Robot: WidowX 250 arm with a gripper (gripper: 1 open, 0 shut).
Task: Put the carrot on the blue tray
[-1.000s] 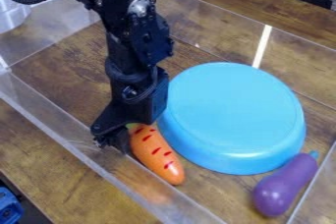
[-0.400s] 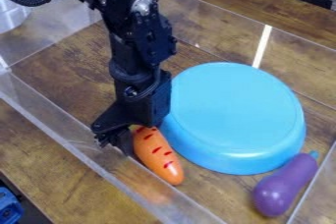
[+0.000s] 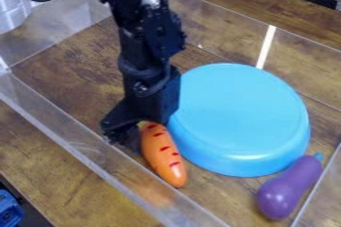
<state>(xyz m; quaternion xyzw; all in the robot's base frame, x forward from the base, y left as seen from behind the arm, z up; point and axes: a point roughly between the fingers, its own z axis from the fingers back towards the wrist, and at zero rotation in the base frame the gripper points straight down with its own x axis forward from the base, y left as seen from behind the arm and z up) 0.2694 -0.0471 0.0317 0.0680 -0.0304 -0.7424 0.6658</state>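
The orange carrot [image 3: 166, 155] lies on the wooden table, just left of the blue tray [image 3: 241, 117], with its green top under my gripper. The blue tray is a large round light-blue dish, empty. My black gripper [image 3: 128, 124] hangs straight down at the carrot's top end, its fingertips at the carrot's leafy end. I cannot tell whether the fingers are closed on the carrot or only beside it. The carrot rests on the table.
A purple eggplant toy [image 3: 288, 188] lies at the front right, next to the tray. Clear plastic walls [image 3: 80, 166] surround the work area, with the front wall close to the carrot.
My arm has shifted slightly right and up in the picture. The carrot has turned a little and slid with the gripper, lying more upright in the frame.
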